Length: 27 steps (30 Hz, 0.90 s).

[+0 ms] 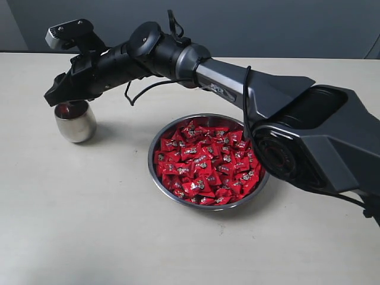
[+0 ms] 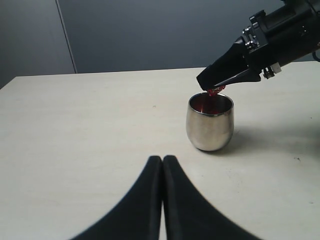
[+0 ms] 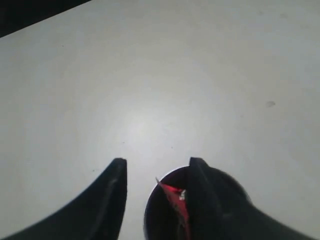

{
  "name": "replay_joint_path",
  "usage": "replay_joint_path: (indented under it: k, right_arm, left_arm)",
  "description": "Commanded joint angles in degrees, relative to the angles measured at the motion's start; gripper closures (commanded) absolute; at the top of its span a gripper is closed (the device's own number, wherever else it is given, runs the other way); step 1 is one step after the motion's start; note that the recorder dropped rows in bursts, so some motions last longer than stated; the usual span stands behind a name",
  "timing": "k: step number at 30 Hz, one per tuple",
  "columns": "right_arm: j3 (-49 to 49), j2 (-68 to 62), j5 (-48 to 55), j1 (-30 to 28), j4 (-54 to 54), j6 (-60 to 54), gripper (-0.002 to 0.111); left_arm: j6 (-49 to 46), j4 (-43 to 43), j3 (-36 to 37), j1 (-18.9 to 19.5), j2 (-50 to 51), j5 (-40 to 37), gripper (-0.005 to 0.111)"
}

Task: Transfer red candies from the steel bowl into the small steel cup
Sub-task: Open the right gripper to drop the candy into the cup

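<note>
The steel bowl (image 1: 155, 144) sits mid-table, heaped with red candies (image 1: 205, 163). The small steel cup (image 1: 75, 122) stands upright to its left. My right gripper (image 1: 59, 98) reaches across and hovers just above the cup's mouth. In the right wrist view its jaws (image 3: 157, 162) stand open, and one red candy (image 3: 175, 192) lies against the inner side of one finger, over the dark cup opening (image 3: 160, 212). The left wrist view shows the cup (image 2: 210, 125), that candy (image 2: 216, 90) at the right gripper's tips (image 2: 207, 85), and my left gripper (image 2: 162, 159) shut and empty.
The right arm's black body (image 1: 309, 136) stretches over the table behind and to the right of the bowl. A beige tabletop (image 1: 89, 225) lies around both vessels, with a grey wall behind.
</note>
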<state>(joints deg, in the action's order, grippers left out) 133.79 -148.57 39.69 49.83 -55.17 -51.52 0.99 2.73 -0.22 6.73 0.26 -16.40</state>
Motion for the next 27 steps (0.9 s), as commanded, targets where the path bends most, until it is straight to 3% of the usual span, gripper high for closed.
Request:
replay_joint_path:
  k: [1, 27]
  right_arm:
    - [0.3, 0.0, -0.1, 0.2, 0.9, -0.2, 0.069]
    - [0.3, 0.2, -0.4, 0.2, 2.7, 1.2, 0.069]
  left_arm:
    - [0.1, -0.1, 0.2, 0.0, -0.3, 0.1, 0.106]
    - [0.1, -0.1, 0.2, 0.0, -0.3, 0.1, 0.106]
